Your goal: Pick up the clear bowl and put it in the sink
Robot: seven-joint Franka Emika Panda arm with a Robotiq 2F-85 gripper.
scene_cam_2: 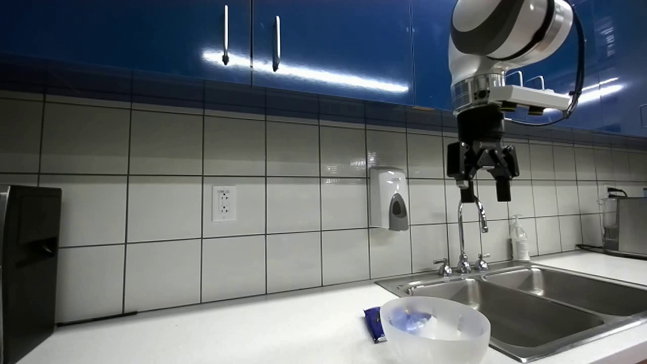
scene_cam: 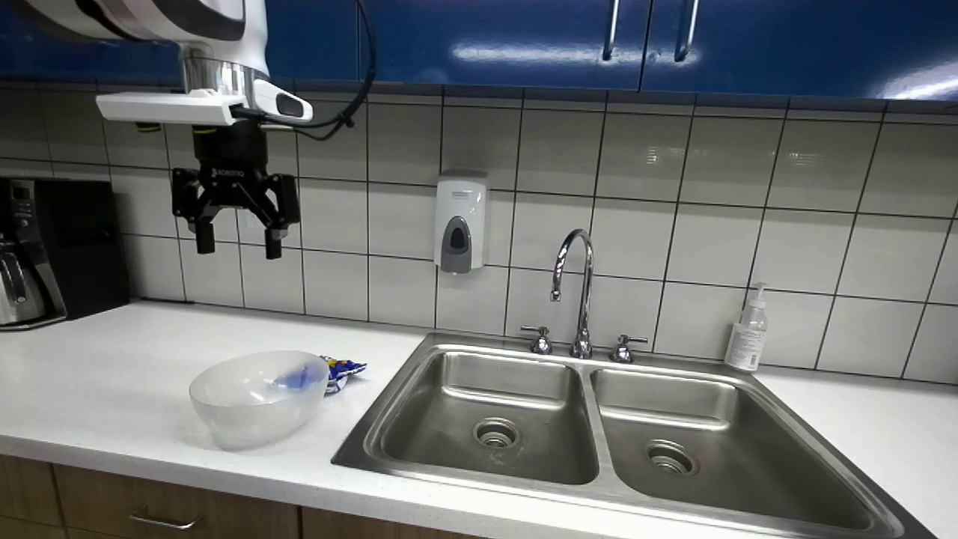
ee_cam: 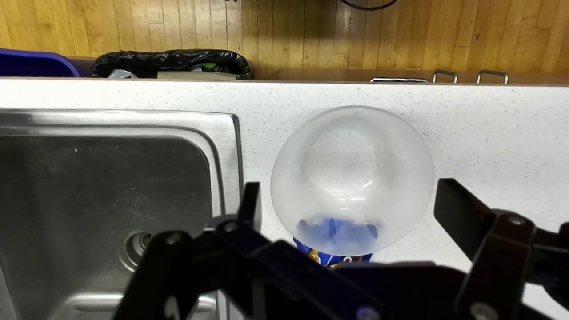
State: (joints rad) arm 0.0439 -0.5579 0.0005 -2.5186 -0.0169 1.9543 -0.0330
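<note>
Not much to tick off yet, tbh. The clear bowl [scene_cam: 258, 404] sat upright on the desk [scene_cam: 97, 374], just beside the stainless double-basin sink [scene_cam: 598, 427], definitely not in it. A blue packet [scene_cam: 344, 370] lay right next to the bowl, partly showing through its cloudy side; I couldn't tell whether the two touched.

As for the end effector [scene_cam: 239, 245], it hung well above the desk with its fingers [scene_cam: 273, 248] spread and nothing between them, so it had no hold on anything. In the wrist view the bowl showed up between the fingers, but both exterior views put it well below them, so I took that as lined up from above, not a grasp.

So done: maybe the aiming, and that was being generous. Left, as far as I could judge: going down, pinching the bowl (probably by its rim, since it looked too wide to span), lifting it, moving it sideways over the nearer basin [scene_cam: 449, 449], lowering it and letting go. My one worry was the packet snagging and getting dragged along, since it lay so close to the bowl.
</note>
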